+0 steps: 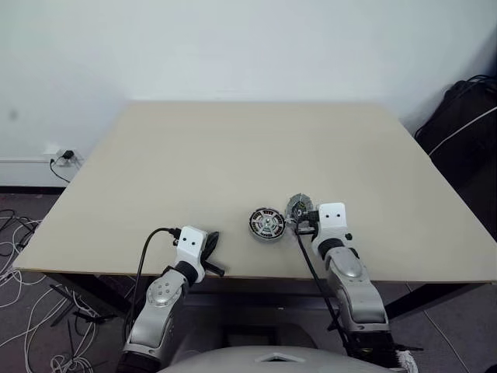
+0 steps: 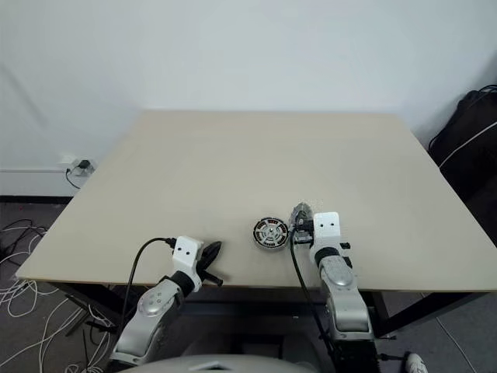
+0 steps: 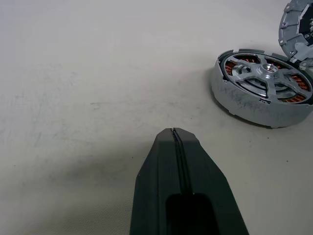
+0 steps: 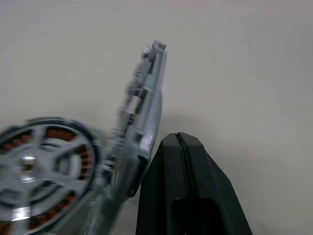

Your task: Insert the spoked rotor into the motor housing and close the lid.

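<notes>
Here lid (image 4: 142, 112) leans on edge beside closed right jaws, unheld.

wall (image 1: 256, 47): plain white, evenly lit | table (image 1: 233, 155): beige top, dark legs, set against wall | floor (image 1: 19, 311): dark, strewn with loose white cables (image 1: 23, 326) at left | socket with plug (image 1: 66, 157): low on wall, left | black bag (image 1: 466, 124): right, beside table
</notes>
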Available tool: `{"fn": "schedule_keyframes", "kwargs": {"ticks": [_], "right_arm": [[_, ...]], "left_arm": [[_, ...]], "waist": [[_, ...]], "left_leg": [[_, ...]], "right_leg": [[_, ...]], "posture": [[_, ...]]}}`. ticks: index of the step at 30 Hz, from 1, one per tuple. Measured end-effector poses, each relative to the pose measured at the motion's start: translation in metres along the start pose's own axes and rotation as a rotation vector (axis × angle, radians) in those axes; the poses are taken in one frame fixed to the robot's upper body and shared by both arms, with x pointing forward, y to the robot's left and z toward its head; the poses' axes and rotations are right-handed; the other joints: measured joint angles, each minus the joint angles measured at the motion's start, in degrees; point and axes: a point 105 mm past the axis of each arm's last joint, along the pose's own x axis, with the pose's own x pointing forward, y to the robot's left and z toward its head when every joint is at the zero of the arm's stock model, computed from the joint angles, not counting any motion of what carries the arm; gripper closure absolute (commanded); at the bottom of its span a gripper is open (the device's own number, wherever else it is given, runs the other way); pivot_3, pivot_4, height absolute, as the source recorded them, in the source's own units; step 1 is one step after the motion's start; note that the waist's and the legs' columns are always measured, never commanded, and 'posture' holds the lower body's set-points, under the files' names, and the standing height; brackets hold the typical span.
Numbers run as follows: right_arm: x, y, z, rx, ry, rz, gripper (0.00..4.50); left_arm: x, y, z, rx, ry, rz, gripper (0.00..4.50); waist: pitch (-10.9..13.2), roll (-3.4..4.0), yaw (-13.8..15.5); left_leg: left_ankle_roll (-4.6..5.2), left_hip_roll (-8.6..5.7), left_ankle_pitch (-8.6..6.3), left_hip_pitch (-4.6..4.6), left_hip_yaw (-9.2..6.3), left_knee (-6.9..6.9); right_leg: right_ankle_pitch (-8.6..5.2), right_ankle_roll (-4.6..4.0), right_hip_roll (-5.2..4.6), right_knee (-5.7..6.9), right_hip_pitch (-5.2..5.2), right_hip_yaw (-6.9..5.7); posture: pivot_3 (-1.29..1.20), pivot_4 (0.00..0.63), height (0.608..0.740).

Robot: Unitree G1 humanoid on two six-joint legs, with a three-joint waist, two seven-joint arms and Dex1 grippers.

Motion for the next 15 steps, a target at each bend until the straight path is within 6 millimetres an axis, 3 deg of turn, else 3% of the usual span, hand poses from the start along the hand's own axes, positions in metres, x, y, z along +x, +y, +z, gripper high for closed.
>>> {"fn": "schedule_keyframes", "kwargs": {"ticks": [6,15], "right_arm": [[-0.002,0.012,0.015,0.016,-0.052,0.066,4.49],[0.0,0.028,0.018,0.017,-0.061,0.115,4.49]], "left_arm": [[0.001,-0.001,0.0,0.001,-0.001,-0.005,4.5],[0.002,-0.003,0.002,0.014,-0.002,-0.016,4.5]], "waist": [[0.01,-0.02,0.0],[0.01,-0.02,-0.01]], "left_leg": [[-0.15,0.0,-0.09,0.0,0.0,0.0],[-0.17,0.0,-0.1,0.0,0.0,0.0]], "right_leg": [[0.01,0.03,0.0,0.0,0.0,0.0],[0.05,0.1,0.01,0.0,-0.02,-0.02]], "posture": [[0.0,0.0,0.74],[0.0,0.0,0.74]]}}
